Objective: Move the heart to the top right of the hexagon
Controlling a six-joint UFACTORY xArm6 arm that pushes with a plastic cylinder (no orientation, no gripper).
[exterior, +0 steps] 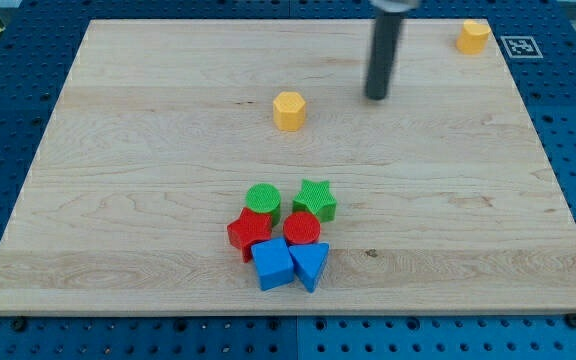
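Observation:
A yellow block that looks hexagonal (289, 110) sits on the wooden board (118, 180) a little above its middle. A second yellow block (473, 36) sits near the board's top right corner; it is small and its shape is hard to make out, possibly a heart. My tip (376, 97) rests on the board to the right of the hexagonal block, clearly apart from it, and well to the lower left of the corner block. It touches no block.
A tight cluster lies at the lower middle: a green circle (263, 198), a green star (315, 200), a red star-like block (248, 232), a red circle (302, 228), a blue cube (272, 264) and a blue triangle (310, 265).

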